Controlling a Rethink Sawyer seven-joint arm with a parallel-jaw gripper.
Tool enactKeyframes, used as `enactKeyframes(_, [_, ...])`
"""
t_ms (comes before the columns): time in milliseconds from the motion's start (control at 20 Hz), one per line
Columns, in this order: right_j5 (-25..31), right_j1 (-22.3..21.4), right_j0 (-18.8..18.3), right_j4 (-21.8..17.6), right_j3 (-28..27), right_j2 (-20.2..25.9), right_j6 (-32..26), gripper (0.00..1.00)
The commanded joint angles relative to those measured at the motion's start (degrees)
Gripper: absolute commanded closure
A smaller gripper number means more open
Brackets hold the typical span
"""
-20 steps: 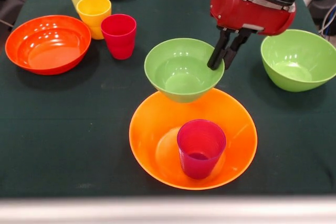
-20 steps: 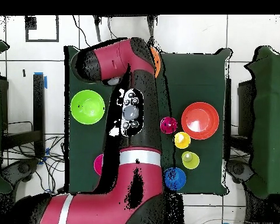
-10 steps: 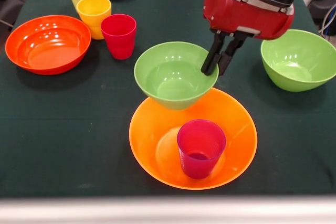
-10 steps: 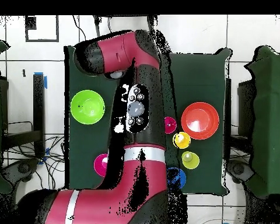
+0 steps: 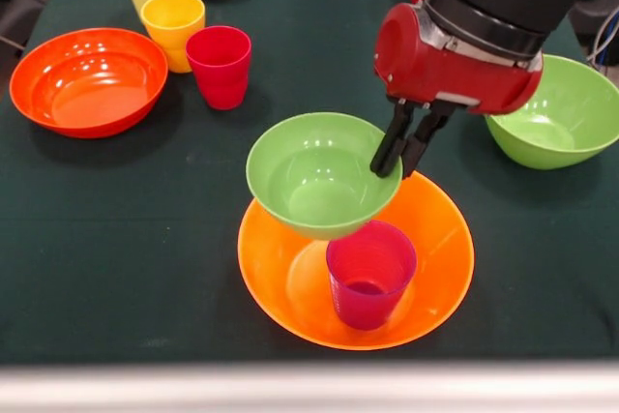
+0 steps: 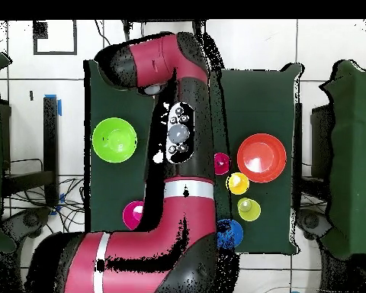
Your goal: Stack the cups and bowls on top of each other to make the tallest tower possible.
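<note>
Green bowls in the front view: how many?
2. The small green bowl is held by the gripper over the large orange bowl; the large green bowl sits at right.

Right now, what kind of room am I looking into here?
Probably a robot test lab, not a kitchen. A red robot arm works at a table under dark green cloth, carrying a small green bowl over a big orange bowl. Loose cables trail over the tiled floor.

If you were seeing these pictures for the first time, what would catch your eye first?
The red arm's tool, shut on the rim of a small green bowl, holds it above the magenta cup. That cup stands upright in the big orange bowl at the table's near middle. Three cups cluster at the far left beside a red bowl.
</note>
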Motion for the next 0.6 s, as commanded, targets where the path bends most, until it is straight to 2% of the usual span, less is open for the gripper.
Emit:
enactKeyframes(50, [7.8,3.6,0.7,0.9,-4.4,5.7,-6.6,1.0])
enactKeyframes(600, [6.9,2.9,1.9,1.8,-2.2,4.2,-5.2,1.0])
